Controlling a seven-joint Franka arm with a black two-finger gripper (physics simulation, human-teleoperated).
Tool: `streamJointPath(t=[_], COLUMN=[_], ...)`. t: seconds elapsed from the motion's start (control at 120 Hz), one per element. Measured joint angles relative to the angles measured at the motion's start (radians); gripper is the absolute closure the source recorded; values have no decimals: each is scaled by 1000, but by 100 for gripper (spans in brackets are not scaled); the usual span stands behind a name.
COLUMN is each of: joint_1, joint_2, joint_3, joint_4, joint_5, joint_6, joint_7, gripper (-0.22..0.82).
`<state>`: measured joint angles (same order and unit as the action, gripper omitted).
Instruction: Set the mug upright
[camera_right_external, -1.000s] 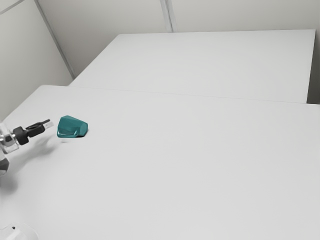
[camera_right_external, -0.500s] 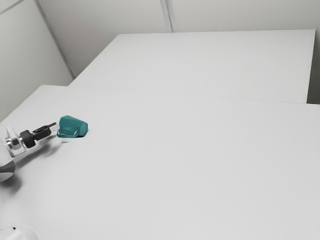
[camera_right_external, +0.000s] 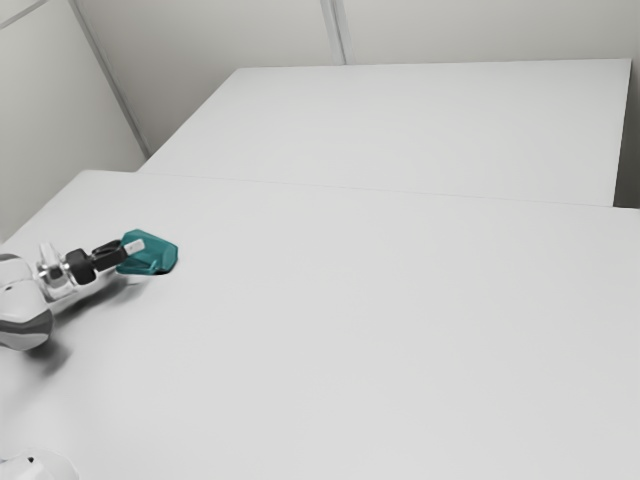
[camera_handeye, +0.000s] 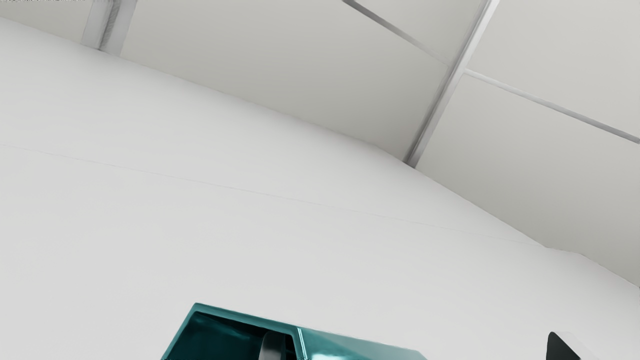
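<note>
Jaws wide apart now, teal mug (camera_handeye: 350, 344) on its side on table (camera_right_external: 380, 320), one finger (camera_handeye: 271, 349) inside its mouth, other finger (camera_handeye: 561, 349) outside, apart from it.

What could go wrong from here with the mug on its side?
One finger of the open claw appears inside the mouth of the mug, the other outside:
- Closing may pinch just one wall, so the mug could pivot when lifted.
- Pushing further in might shove it along the table.
</note>
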<state>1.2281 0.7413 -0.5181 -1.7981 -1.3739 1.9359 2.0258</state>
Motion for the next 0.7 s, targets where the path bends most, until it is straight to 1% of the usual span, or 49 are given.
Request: streamJointPath(t=[0.192,0.258,0.3,0.417,0.525,0.617,0.7], joint_1=[-12,-15,-17,-18,-20,-22,-24], joint_2=[0,0,0,0,0,0,-1], joint_3=[-27,-36,-41,-55,-59,-65,-67], joint_4=[-7,-12,-13,-14,-14,-14,-14], joint_5=[-33,-49,-55,-74,-86,-100,-108], joint_6=[4,4,4,4,4,4,5], joint_7=[2,2,3,3,4,4,5], gripper=[12,16,22,43,58,66,70])
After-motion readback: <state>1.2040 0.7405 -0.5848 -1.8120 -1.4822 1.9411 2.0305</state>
